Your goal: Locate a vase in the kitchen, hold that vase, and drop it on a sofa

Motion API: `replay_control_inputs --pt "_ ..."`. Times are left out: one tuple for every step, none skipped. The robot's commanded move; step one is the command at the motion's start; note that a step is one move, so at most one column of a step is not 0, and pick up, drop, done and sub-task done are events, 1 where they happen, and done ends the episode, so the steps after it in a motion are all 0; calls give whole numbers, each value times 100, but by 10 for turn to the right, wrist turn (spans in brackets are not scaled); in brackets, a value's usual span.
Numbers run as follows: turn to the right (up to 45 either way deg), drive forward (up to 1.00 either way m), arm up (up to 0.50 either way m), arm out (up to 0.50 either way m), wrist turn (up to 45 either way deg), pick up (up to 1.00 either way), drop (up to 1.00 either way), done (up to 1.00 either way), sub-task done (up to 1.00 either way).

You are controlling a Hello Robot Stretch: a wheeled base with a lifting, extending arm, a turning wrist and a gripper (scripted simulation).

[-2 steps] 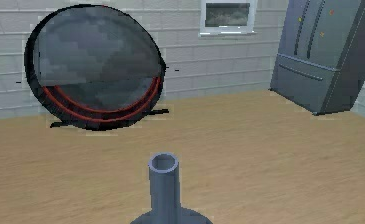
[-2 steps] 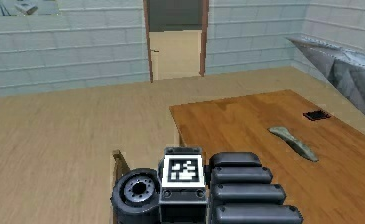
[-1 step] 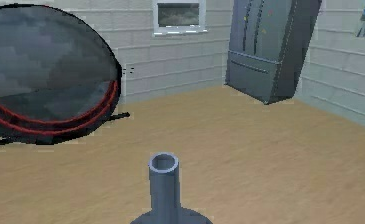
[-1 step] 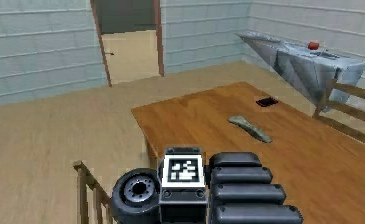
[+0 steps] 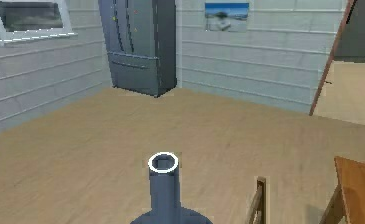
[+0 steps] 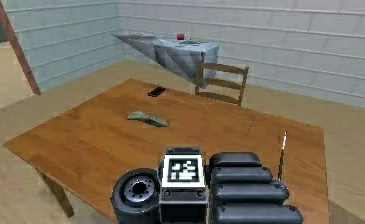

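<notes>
Step, as I read it: search. The fridge [image 5: 138, 45] marks this room as the kitchen. I cannot tell where the vase is. The sole candidate is a small red object on the counter in the arm side view. There is also a grey-blue necked form [image 5: 164, 190] at the forward view's bottom centre, with a white ring on top and shoulders flaring below. That form is robot hardware. Next move, by my judgement: turn the base to sweep the surfaces, confirm a vase by its outline, then bring the arm side onto it. The sofa comes after that.

Forward view, left to right:
- window [image 5: 32, 18], white frame, upper left
- walls [image 5: 40, 80], pale horizontal planks
- fridge, tall, smooth grey-blue, doors over a drawer
- picture [image 5: 228, 14], top edge
- floor [image 5: 90, 140], matt light wood

Arm side view, left to right:
- table [image 6: 90, 145], smooth brown wood, rectangular
- on it, a flat grey lump [image 6: 148, 118] and a small dark slab [image 6: 156, 91]
- grey counter [image 6: 175, 52], upper centre
- wooden chair [image 6: 222, 80], just behind the table
- thin stick [image 6: 283, 155] on the table, right side

Bottom edge: the gripper [image 6: 138, 192] is a dark round body left of a white marker [image 6: 183, 168], with the ribbed black arm [image 6: 248, 188] to its right. Its far end is not resolvable, so I cannot tell how the fingers stand or whether it holds anything.
</notes>
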Motion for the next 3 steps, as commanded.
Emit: replay_control_inputs --pt "450 0 0 0 0 0 0 0 0" --pt "-450 0 0 0 0 0 0 0 0" --pt "-450 0 0 0 0 0 0 0 0"
